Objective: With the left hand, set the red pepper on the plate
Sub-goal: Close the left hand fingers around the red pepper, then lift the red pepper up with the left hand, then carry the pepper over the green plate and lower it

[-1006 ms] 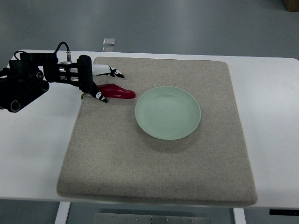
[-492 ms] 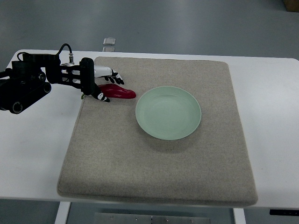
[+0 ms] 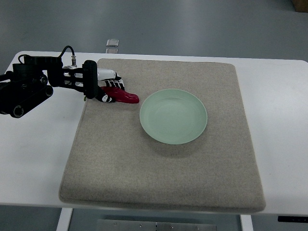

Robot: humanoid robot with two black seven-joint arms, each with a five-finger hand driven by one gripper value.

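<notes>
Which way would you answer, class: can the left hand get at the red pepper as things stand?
Probably yes. The left hand is already at the red pepper on the mat, its fingers closing round the stem end. Nothing lies between them, and the plate sits apart to the right.

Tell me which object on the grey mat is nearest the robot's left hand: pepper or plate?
The glossy red pepper; the left hand has fingers around it. The pale green round plate lies apart, empty.

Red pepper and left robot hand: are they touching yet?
Touching. The top view shows the left robot hand with its fingers closed over the stem end of the red pepper, which lies on the mat left of the plate.
</notes>
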